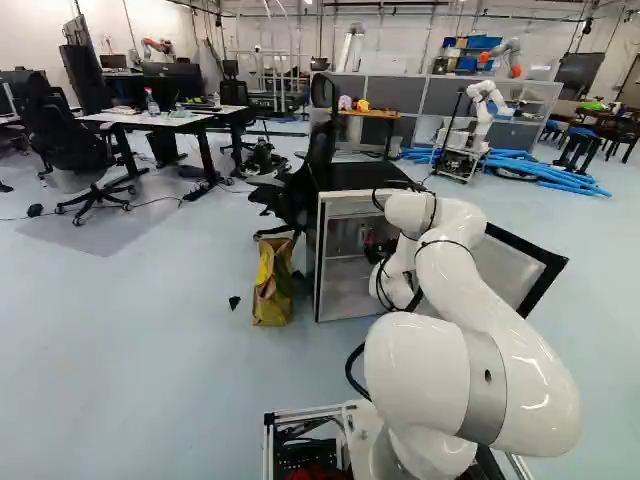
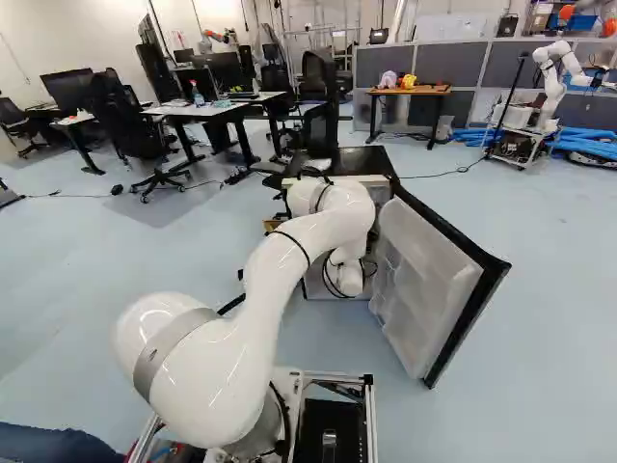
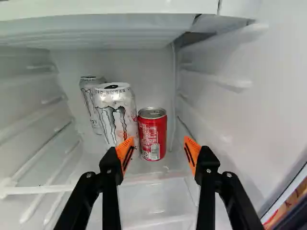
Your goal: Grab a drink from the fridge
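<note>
My gripper (image 1: 378,250) reaches into the small fridge (image 1: 319,265) in the left base view, partly hidden by the arm. In the wrist view the gripper (image 3: 159,147) stands open, its orange pads apart. A short red can (image 3: 152,134) is upright ahead of the gap between the fingers, untouched as far as I can tell. Beside it, ahead of one finger, stands a taller white can (image 3: 115,115) with a grey claw-like mark. A second white can (image 3: 91,100) is partly hidden behind that one.
The fridge door (image 2: 424,289) hangs wide open beside the arm. A shelf (image 3: 96,36) lies over the cans, and ribbed walls (image 3: 33,124) flank them. A yellow bag (image 1: 272,285) leans by the fridge. Another robot (image 1: 485,105) stands farther back.
</note>
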You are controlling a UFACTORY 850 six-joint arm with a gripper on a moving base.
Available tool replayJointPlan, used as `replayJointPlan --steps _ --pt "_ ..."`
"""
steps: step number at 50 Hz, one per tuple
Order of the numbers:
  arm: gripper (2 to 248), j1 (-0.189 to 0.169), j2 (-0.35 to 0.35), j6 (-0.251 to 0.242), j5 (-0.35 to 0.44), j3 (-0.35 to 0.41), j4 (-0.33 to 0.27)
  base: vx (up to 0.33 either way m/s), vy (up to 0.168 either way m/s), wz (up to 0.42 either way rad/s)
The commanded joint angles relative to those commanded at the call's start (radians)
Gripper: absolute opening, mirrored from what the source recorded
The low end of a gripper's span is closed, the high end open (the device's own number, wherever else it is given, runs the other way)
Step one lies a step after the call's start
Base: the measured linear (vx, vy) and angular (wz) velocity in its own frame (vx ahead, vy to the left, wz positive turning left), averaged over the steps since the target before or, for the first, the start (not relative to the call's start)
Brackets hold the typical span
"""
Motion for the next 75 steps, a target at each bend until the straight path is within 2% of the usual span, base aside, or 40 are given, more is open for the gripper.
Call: replayJointPlan --steps 24,60,75 --pt "160 0.01 -0.047 0.0 -0.028 -0.089 -0.022 0.0 0.0 0.0" --pt "160 0.026 -0.125 0.0 -0.028 -0.232 -0.022 0.0 0.0 0.0" --pt "160 0.032 -0.137 0.0 -0.028 -0.254 -0.022 0.0 0.0 0.0"
